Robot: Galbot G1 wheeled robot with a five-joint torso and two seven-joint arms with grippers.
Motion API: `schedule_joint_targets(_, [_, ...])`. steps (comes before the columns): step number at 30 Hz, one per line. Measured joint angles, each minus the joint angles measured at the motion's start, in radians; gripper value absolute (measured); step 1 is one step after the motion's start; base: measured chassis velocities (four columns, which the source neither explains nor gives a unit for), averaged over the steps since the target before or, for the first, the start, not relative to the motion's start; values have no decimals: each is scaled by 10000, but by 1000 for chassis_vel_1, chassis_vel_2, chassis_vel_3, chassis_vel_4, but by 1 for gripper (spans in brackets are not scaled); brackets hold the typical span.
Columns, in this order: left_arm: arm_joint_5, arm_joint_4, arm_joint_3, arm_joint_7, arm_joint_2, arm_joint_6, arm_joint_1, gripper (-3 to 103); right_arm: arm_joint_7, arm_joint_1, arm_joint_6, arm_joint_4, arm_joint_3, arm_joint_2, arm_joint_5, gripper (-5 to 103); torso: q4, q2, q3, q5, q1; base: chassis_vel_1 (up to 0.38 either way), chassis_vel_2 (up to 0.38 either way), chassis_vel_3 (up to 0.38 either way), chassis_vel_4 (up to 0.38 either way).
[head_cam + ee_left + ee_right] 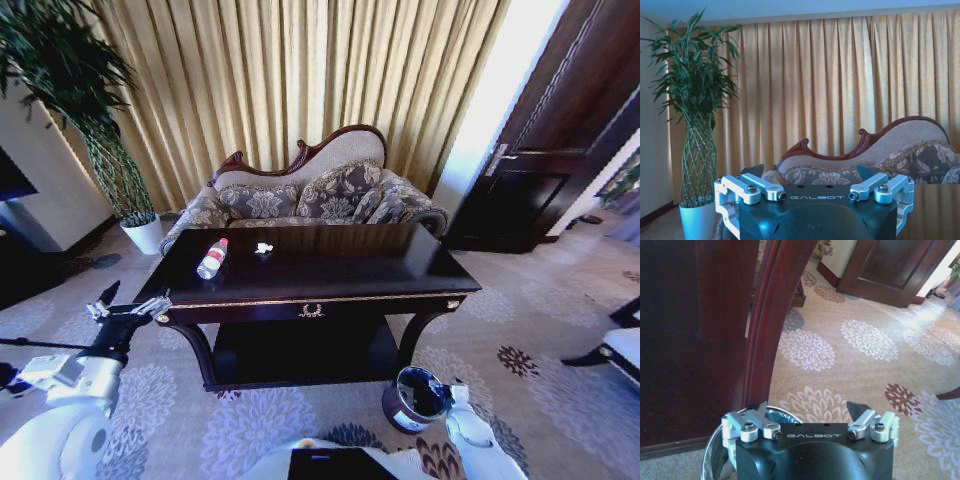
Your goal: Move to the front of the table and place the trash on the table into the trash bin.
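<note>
Trash, a small clear plastic bottle with red label (212, 258) and a crumpled white paper wad (264, 247), is lying on your dark glossy counter (330, 270). Your left tool (130, 303) is hovering spread at the counter's left corner, risking a bump; your right tool (810, 412) is hanging spread over the round dark metal-rimmed bin (415, 398).

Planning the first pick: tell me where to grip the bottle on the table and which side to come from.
The bottle lies on its side near the table's left end, cap pointing away towards the sofa. Probably best to grip across the middle of its body, at the label, coming from above with the open left gripper, which hovers by that corner. The paper wad lies apart from it, so the fingers have room.
</note>
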Motion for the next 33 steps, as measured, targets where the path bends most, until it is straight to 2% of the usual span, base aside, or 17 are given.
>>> schedule_joint_targets(2, [-7,-4,-2,-4,-14,-31,4,100,9,-96,72,405,70,-23,537,99,1,0,0,1,0,0,0,0,0])
schedule_joint_targets(4, [-14,-6,-3,-5,-15,-38,5,100,11,-157,119,676,125,-44,792,100,0,0,0,3,1,0,0,0,0])
schedule_joint_targets(7, [-43,-10,-19,-8,-18,-95,12,100,-12,-555,199,2405,718,-120,1603,100,2,0,0,-1,1,0,0,0,0])
schedule_joint_targets(8, [-43,-10,-19,-8,-18,-95,12,100,-12,-555,199,2405,718,-120,1603,100,2,0,0,-1,1,0,0,0,0])
schedule_joint_targets(12, [-65,2,-29,-17,2,-154,27,100,-596,-1495,167,5199,1774,-143,2448,100,1,0,0,-3,0,0,0,0,0])
schedule_joint_targets(14, [-66,9,-29,-18,7,-158,28,100,-652,-1647,140,5604,1890,-125,2510,100,-1,0,0,-4,0,0,0,0,0])
schedule_joint_targets(16, [-70,48,-30,-19,34,-171,28,100,-782,-2290,-120,7558,2176,61,2726,100,0,1,0,-4,1,0,0,0,0])
schedule_joint_targets(18, [-76,57,-30,-20,42,-174,28,100,-795,-2447,-210,8105,2198,145,2749,100,0,1,0,-5,0,0,0,0,0])
schedule_joint_targets(23, [-191,64,-28,-25,75,-186,40,100,-986,-2896,-881,10951,1672,531,2636,100,2,1,-1,-5,0,0,0,0,0])
schedule_joint_targets(24, [-191,64,-28,-25,75,-186,40,100,-986,-2896,-881,10951,1672,531,2636,100,2,1,-1,-5,0,0,0,0,0])
schedule_joint_targets(28, [-231,57,-18,-28,66,-186,59,100,-1145,-2641,-1667,11963,1013,468,2461,100,1,1,-1,-3,0,0,0,0,0])
schedule_joint_targets(33, [-275,0,-31,-27,72,-186,89,100,-1407,-2420,-2002,11926,729,163,2315,100,1,1,0,-2,0,0,0,0,0])
